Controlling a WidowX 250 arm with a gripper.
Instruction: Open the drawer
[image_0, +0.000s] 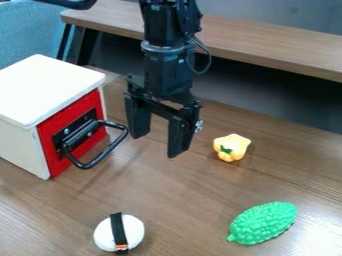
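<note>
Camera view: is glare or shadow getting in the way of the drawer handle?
Camera view: glare whitens the tabletop at lower right, beside the green toy, well away from the handle; the white cabinet top is bright; the deepest shade lies under the shelf behind; the handle's black outline stays readable against the red drawer front and brown wood.
</note>
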